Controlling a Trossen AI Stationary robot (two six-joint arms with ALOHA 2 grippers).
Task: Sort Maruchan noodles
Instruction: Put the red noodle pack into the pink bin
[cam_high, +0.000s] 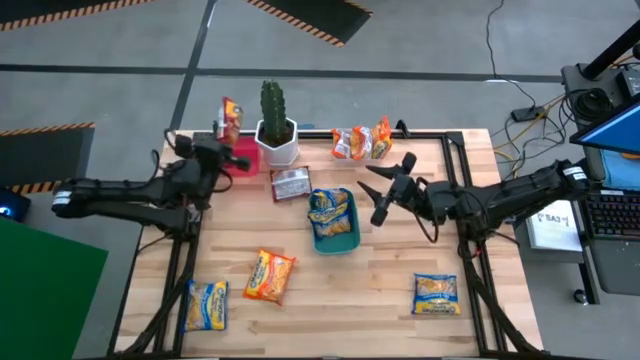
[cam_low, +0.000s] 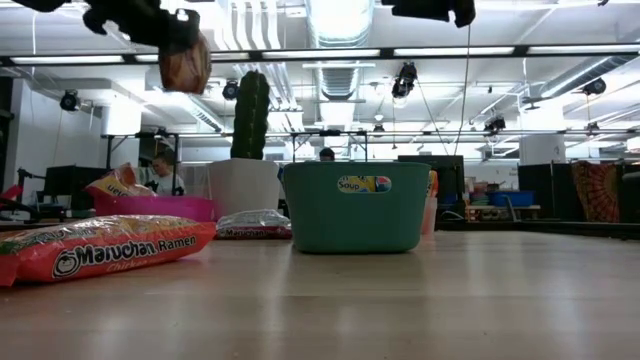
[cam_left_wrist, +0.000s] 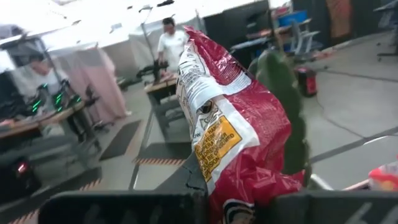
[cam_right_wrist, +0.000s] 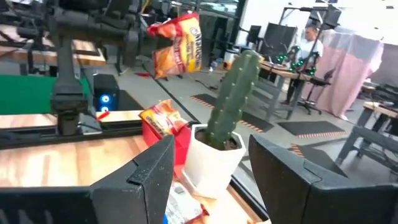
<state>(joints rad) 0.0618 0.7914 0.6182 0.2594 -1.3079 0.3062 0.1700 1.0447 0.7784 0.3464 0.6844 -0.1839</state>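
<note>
From above, the left gripper (cam_high: 222, 150) hangs over the table's far left corner, clamped on a red noodle packet (cam_high: 231, 120) that stands up just above the pink tray (cam_high: 241, 159). The cactus (cam_high: 273, 108) in its white pot sits just beside that tray. The right gripper (cam_high: 388, 190) hovers near the green tray (cam_high: 335, 237), fingers spread and empty; a yellow-blue packet (cam_high: 329, 208) already lies in that tray. Other packets are scattered: an orange one (cam_high: 269, 275), two yellow-blue ones (cam_high: 205, 305) (cam_high: 436, 293) near the front edge, a white-red one (cam_high: 291, 184) and a cluster (cam_high: 362, 141) at the far edge.

At table height, the held packet dangles (cam_low: 185, 62) well above the pink tray (cam_low: 155, 207) (which already holds one packet), and an orange-red packet (cam_low: 100, 248) lies close to the lens.

The left wrist camera shows the red packet (cam_left_wrist: 233, 130) pinched at its lower end between the dark fingers.

The right wrist camera shows its own fingers (cam_right_wrist: 140, 177) apart, the cactus (cam_right_wrist: 231, 99) ahead, and the lifted packet (cam_right_wrist: 177, 46) beyond.

The step in hand appears to be dropping the red packet into the pink tray; next, the gripper likely needs to lower over the tray and release without brushing the cactus.
</note>
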